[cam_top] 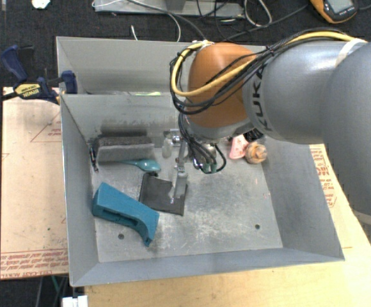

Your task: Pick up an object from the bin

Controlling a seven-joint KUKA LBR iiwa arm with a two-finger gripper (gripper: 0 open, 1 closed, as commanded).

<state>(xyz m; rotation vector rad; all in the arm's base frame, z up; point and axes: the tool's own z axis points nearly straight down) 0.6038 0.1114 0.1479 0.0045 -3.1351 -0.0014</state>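
So the end effector [180,194] is down on the bin [227,226] floor, tip right at the near edge of a flat dark grey square plate [156,193]. Honestly can't tell if it's wide or narrow from this angle, or whether it has the plate. Just past the plate, up and to the left of the tip, there's a small teal scoop-looking thing [147,165]. Further left and lower lies a chunky blue angled plastic piece [124,210]. Behind the scoop is a grey block [123,147]. Off on the other side, a pink bit [238,147] touches a tan ball [257,153].
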